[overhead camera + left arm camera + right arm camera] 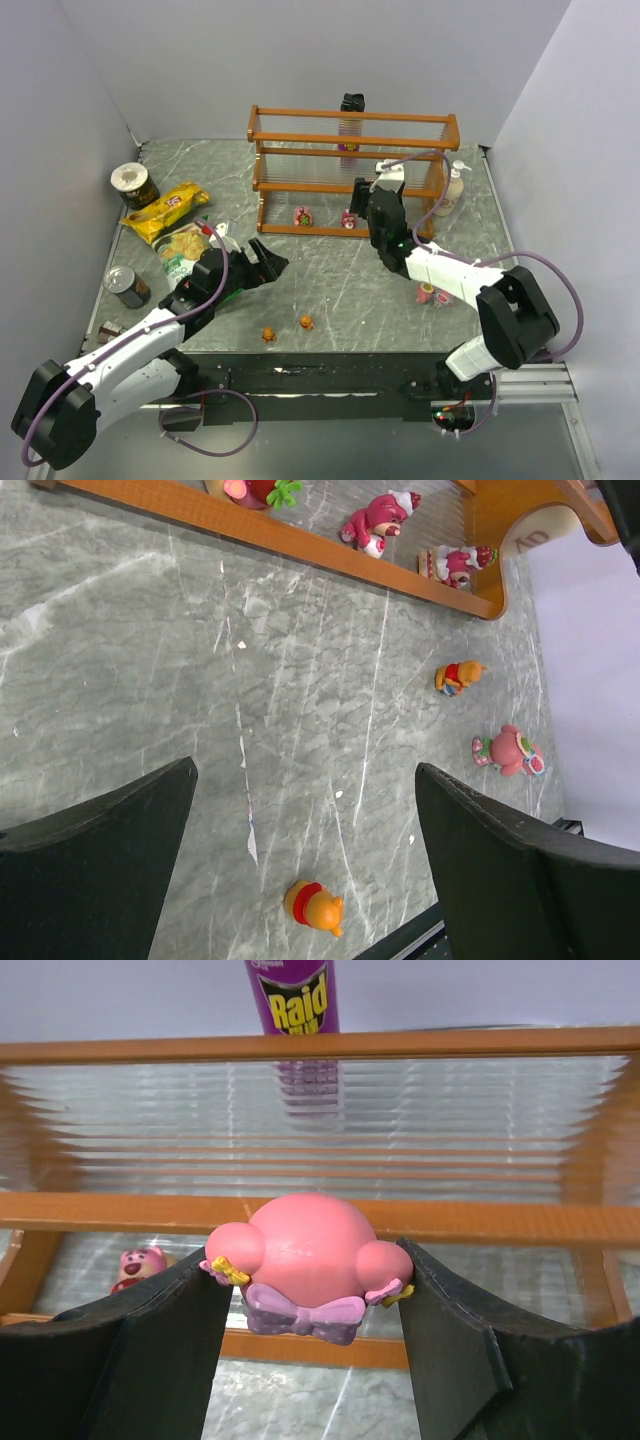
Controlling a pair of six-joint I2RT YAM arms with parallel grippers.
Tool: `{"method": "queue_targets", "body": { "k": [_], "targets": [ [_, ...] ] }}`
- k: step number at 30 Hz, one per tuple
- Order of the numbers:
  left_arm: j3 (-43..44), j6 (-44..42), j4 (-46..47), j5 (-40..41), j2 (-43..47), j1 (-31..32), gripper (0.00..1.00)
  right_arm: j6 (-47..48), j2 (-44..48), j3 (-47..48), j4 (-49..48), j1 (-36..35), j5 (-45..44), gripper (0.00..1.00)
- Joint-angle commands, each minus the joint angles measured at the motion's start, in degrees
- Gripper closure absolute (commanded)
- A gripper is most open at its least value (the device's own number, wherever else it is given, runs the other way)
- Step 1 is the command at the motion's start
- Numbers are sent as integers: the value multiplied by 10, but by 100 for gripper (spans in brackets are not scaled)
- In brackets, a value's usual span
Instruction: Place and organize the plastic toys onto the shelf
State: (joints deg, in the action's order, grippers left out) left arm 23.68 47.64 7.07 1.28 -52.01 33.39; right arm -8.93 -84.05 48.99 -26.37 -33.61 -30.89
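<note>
Nearest me, an orange toy (pixel 268 335) and a second orange toy (pixel 306 322) lie on the bench (pixel 330 280) by its front edge. My left fingers (pixel 90 870) hang spread wide above the marble, holding nothing. Further in, my right fingers (pixel 130 1360) pinch a round pink toy (pixel 305 1260) just before the shelf (pixel 350 115). Three pink figures (pixel 303 215) stand on its bottom tier, and a purple spray can (pixel 290 995) stands behind it.
</note>
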Motion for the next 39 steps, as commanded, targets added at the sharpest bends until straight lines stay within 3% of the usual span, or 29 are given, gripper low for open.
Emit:
{"method": "queue_targets", "body": {
  "k": [1,22,39],
  "targets": [
    [-1,-8,27,-8,-1,-2,4,14,-25,52,37,24,32,75],
    [2,-9,39,-8,-41,-2,4,16,-75,82,35,99,20,74],
    [7,-11,44,-8,-60,-3,4,16,-110,86,22,137,64,65]
  ]
}}
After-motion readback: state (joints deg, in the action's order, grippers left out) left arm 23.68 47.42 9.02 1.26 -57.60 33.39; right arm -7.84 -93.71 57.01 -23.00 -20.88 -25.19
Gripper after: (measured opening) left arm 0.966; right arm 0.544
